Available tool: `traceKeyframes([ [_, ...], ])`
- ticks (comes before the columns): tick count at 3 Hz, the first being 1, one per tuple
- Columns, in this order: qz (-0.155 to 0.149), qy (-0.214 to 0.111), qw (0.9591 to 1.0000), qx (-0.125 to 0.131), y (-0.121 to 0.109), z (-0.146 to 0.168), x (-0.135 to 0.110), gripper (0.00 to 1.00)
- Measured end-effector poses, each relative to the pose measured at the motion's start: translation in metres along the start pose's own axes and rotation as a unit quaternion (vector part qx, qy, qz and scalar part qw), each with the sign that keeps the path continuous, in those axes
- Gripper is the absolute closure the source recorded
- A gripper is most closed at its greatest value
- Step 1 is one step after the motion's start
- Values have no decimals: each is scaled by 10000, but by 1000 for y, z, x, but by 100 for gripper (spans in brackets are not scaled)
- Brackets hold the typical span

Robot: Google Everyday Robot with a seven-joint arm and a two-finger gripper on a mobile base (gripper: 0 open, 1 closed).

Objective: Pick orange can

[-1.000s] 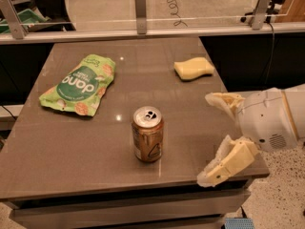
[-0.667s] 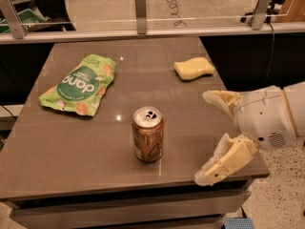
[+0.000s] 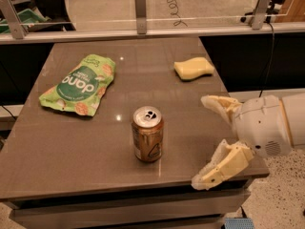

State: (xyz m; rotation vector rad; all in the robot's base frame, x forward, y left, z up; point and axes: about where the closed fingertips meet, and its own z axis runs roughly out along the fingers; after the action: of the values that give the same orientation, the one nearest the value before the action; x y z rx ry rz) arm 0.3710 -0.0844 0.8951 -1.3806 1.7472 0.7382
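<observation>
The orange can (image 3: pixel 147 135) is seen standing upright on the brown table (image 3: pixel 62 151), near the front edge and roughly midway across. Its orange-brown side is marked with a dark triangle, and its top is silver, with a pull tab. Nothing is touching it. The gripper (image 3: pixel 200 142) is held to the can's right, apart from it, with the fingers spread wide.

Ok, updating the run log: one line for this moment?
gripper: open, right of orange can, not touching | orange can: upright on table
</observation>
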Motion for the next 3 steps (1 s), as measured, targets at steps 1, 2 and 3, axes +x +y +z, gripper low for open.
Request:
traceKeyframes([
  [1,-59,-522,9986,-69,1,22,2,0],
  [2,-151,-962,9952,-128,-3,43,1,0],
  [3,-234,-1332,9906,-216,-4,68,-7,0],
])
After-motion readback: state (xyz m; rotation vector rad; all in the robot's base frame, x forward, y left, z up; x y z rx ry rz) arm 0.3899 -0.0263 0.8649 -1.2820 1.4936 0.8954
